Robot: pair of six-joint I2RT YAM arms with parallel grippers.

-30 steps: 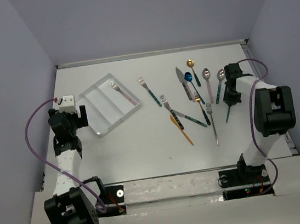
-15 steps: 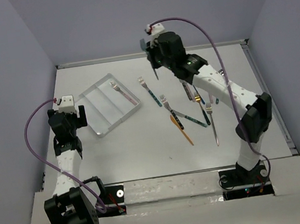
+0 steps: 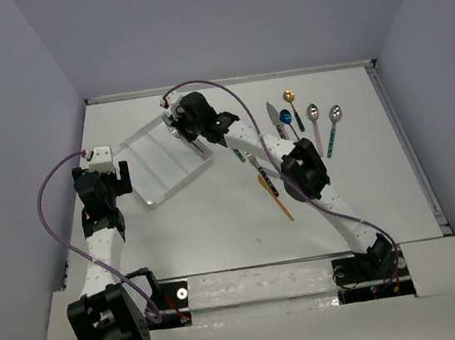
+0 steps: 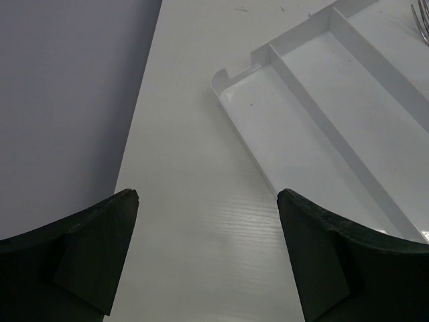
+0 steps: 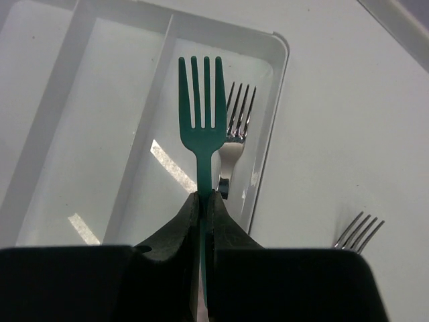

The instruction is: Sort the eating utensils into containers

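Left gripper (image 4: 204, 199) hangs with its jaws spread wide, just short of the clear tray (image 4: 236, 121). Fork tines (image 4: 421, 20) peek into the tray's farthest compartment, with the white table (image 4: 181, 134) beneath.

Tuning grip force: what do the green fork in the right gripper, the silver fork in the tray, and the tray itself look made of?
green fork: probably plastic; one even colour throughout, matte, no glints.
silver fork: looks like polished metal; mirror-bright tines.
tray: clear or translucent glossy plastic; thin moulded walls, sharp highlights on the floor.
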